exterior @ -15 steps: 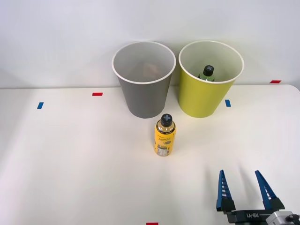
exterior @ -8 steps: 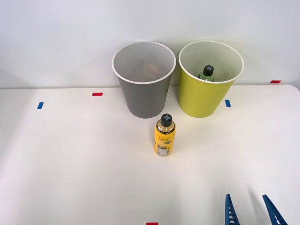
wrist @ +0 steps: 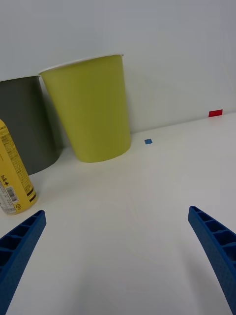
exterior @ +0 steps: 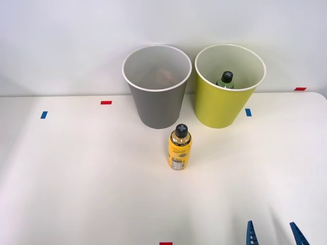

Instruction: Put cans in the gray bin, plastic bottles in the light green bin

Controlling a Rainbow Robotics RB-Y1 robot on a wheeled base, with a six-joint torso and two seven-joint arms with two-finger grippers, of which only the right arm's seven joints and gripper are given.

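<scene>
Only the two blue ribbed tips of my right pincer (exterior: 274, 234) poke up from the near edge of the front view; the rest of it is cut off below. From my wrist, my fingers (wrist: 19, 246) sit in the two lower corners with a wide stretch of bare white table (exterior: 76, 173) between them, so my pincer is spread wide and grips nothing.

Inside the gray bin (exterior: 157, 87) I can make out a faint pinkish shape against the pale wall, too dim to name. In the light green bin (exterior: 230, 87) only a black cap and a bit of greenish neck of a bottle (exterior: 225, 80) rise above the near rim; its body is hidden by the bin wall. From my wrist, the gray bin (wrist: 24, 123) is cut off at the picture's edge and partly behind the yellow bottle, and neither bin's inside can be seen.

The yellow bottle (exterior: 179, 147) stands upright on the table, just in front of the gap between the two bins, well apart from my pincer. It has a black screw cap, a shiny gold shoulder and a printed label with small dark text; in the wrist view only part of its labelled side (wrist: 12, 177) shows at the edge.

Small red and blue tape marks (exterior: 106, 102) dot the table.
</scene>
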